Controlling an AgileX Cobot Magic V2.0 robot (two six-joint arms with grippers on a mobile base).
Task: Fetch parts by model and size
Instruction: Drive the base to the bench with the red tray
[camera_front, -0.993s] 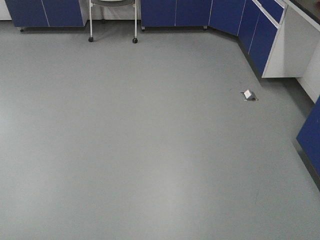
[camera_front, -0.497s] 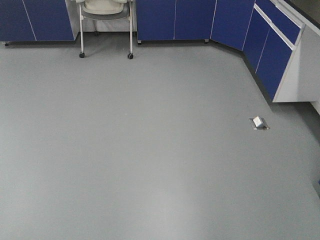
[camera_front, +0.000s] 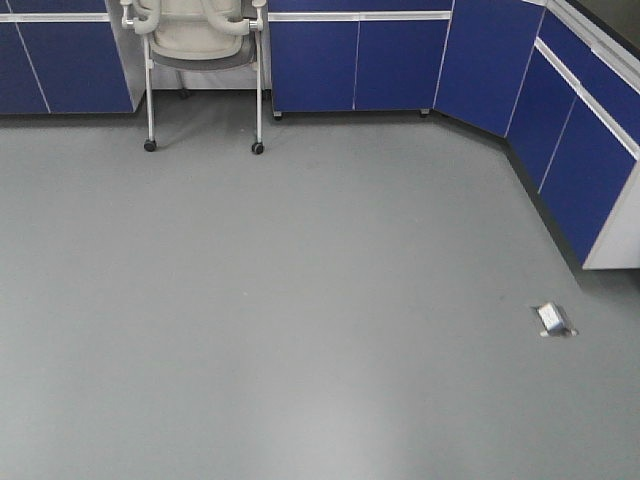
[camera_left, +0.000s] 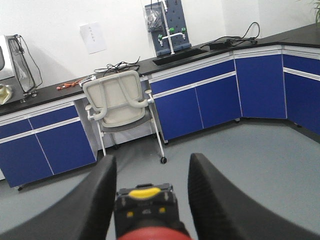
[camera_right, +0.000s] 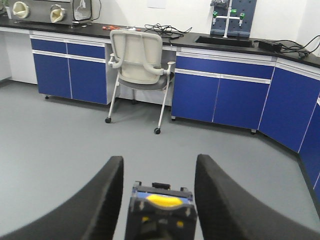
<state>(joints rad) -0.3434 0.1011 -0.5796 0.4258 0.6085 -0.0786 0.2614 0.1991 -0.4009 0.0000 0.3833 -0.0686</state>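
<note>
I see my left claw at the bottom middle of the left wrist view. Its two black fingers stand on each side of the red switch and look closed on it. The left one touches its side. The red cap is at the very bottom edge, and the black body above it has a small yellow bit on top. In the right wrist view my right claw is at the bottom middle too. Its fingers press against the yellow switch, a black block with a yellow spot and a bit of blue. Both wrist views look out over the grey floor to a pale chair on wheels. In the front view the chair is at the top left, pushed up to the blue cabinets. These run along the top and down the right side. A small metal box sits on the floor at the lower right, well apart from the chair. The front view shows no claw and no switch.
</note>
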